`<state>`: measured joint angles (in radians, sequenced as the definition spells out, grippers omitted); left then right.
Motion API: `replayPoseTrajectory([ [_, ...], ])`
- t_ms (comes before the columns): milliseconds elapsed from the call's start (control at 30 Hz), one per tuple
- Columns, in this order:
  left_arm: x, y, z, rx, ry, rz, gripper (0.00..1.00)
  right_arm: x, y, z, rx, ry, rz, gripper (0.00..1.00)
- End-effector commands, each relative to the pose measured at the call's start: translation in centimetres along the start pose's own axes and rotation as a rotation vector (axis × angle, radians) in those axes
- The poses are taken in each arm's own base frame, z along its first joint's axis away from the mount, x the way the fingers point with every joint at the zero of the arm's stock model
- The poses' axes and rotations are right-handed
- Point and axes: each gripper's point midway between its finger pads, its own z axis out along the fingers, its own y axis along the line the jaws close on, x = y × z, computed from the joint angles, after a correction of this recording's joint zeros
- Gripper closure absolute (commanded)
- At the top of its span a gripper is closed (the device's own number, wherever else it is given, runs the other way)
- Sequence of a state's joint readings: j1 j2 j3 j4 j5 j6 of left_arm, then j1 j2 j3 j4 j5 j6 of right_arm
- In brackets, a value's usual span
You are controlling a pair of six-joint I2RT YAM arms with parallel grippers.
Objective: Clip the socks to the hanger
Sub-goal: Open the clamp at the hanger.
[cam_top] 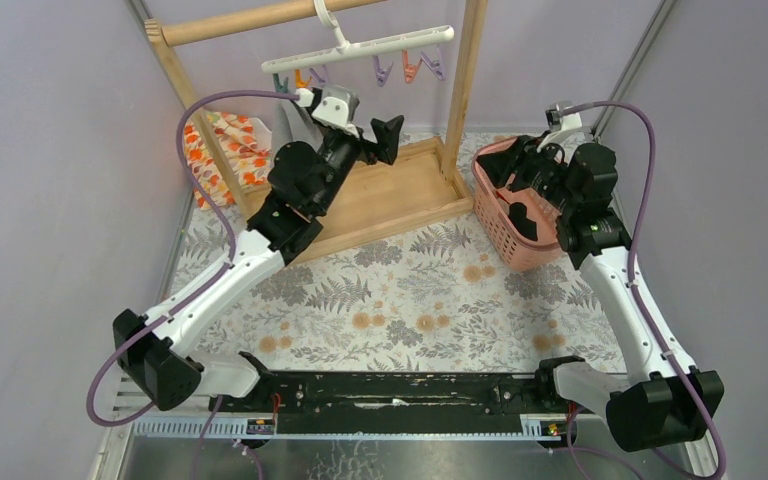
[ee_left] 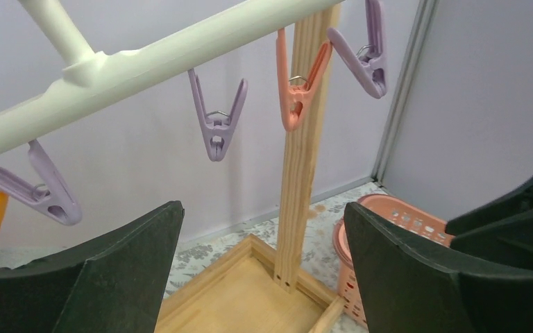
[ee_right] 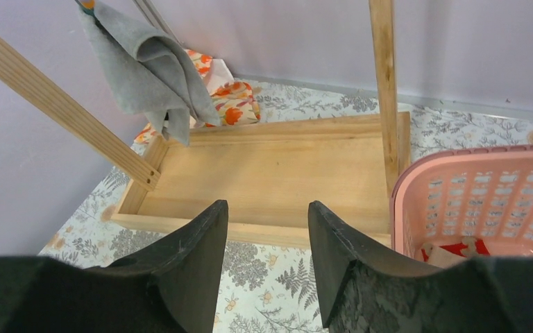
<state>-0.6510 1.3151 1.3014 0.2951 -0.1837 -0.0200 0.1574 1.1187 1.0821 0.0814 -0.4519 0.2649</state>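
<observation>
The white hanger hangs from the wooden rail, with pastel clips under its bar. In the left wrist view its bar runs overhead with purple and orange clips. A grey fabric piece hangs at the hanger's left end. The beige sock with a red end lies in the pink basket. The black sock is in the pink basket. My left gripper is open and empty, just below the clips. My right gripper is open and empty over the basket.
The wooden frame has a base tray, a right post and a top rail. The pink basket stands right of the frame. The flower-patterned cloth lies at the back left. Purple walls close in on the sides.
</observation>
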Motion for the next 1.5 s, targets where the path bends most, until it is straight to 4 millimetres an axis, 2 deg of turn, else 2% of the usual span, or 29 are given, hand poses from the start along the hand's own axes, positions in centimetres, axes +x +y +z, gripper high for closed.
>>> replayPoseTrajectory([
  [0, -2.5, 0.9, 1.2, -0.071, -0.126, 0.064, 0.07, -1.1, 0.3, -0.1, -0.002, -0.051, -0.042, 0.46],
  [267, -1.9, 1.7, 2.3, -0.142, -0.138, 0.146, 0.08, -0.1, -0.2, 0.2, 0.000, -0.033, -0.034, 0.46],
  [600, -1.4, 1.1, 4.9, -0.114, -0.113, 0.181, 0.09, 1.3, -0.8, 0.7, 0.003, -0.007, -0.015, 0.47],
  [767, -0.9, 1.0, 4.5, -0.107, -0.071, 0.113, 0.18, 1.5, -1.0, 0.7, 0.011, -0.004, -0.014, 0.47],
  [867, 0.4, 1.1, 3.3, -0.112, -0.010, 0.054, 0.19, 1.6, -1.1, 0.7, 0.019, -0.004, -0.011, 0.47],
  [967, 0.9, -0.4, 2.1, -0.044, 0.037, -0.053, 0.19, 1.6, -1.0, 0.6, 0.016, -0.008, -0.011, 0.46],
  [1100, -0.7, -2.5, 1.0, 0.025, 0.052, -0.275, 0.20, 1.5, -0.9, 0.5, 0.014, -0.006, -0.010, 0.46],
  [1267, -2.6, -5.3, 1.5, 0.068, 0.111, -0.469, 0.18, 1.2, -0.7, 0.0, 0.021, -0.022, -0.013, 0.46],
  [1367, -3.7, -7.0, 1.7, 0.068, 0.120, -0.514, 0.13, 1.1, -0.6, -0.5, 0.029, -0.028, -0.016, 0.45],
  [1467, -4.1, -8.5, 2.3, 0.060, 0.129, -0.549, 0.12, 1.0, -0.5, -1.0, 0.040, -0.032, -0.017, 0.44],
])
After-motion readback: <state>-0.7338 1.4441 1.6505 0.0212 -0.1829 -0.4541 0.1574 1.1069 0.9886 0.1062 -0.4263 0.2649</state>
